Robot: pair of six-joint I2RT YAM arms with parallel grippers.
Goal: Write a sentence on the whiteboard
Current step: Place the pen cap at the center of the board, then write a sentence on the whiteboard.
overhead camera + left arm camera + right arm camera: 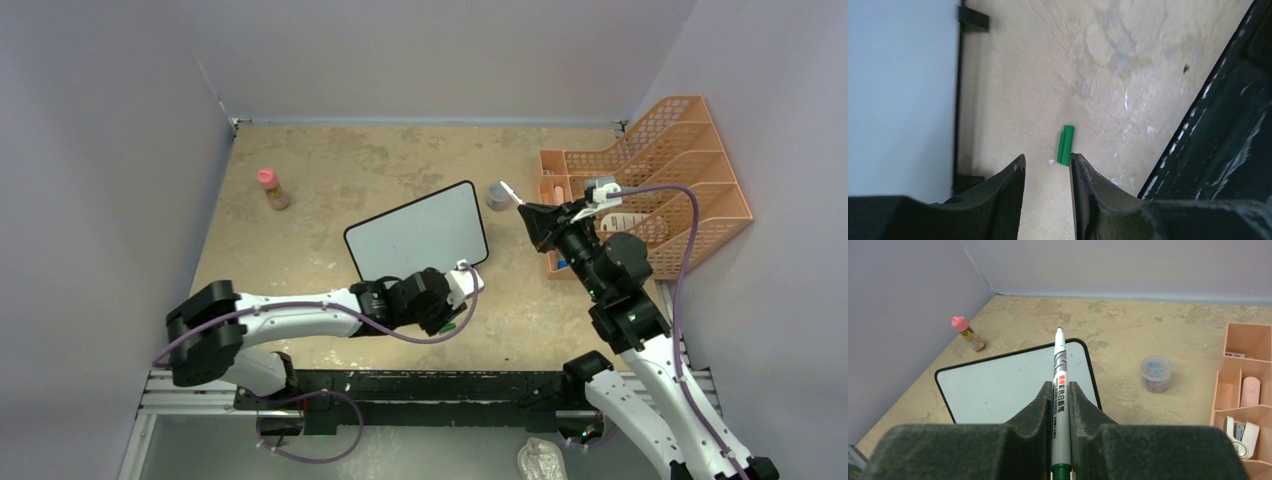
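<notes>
Top external view: the whiteboard [420, 235] is seen lying near the middle of the tan surface [330, 160], turned at an angle to the edges, its face white inside a thin black frame. The left fingers [1008, 195] are held low just beside the board's near right corner and are parted, with nothing between them. A green cap [1065, 145] is seen lying on the surface just ahead of them, a little way from the board's frame. The right fingers [1038, 410] are raised to the right of the board and pressed together on a white marker [1060, 365]. In the right wrist view its uncapped tip is pointed out over the board's far edge. A pink-capped bottle [272, 189] is placed well to the left of the board. A small clear tub of paper clips [1156, 373] is set near its far right corner, and an orange desk organiser [650, 180] at the surface's right edge.
</notes>
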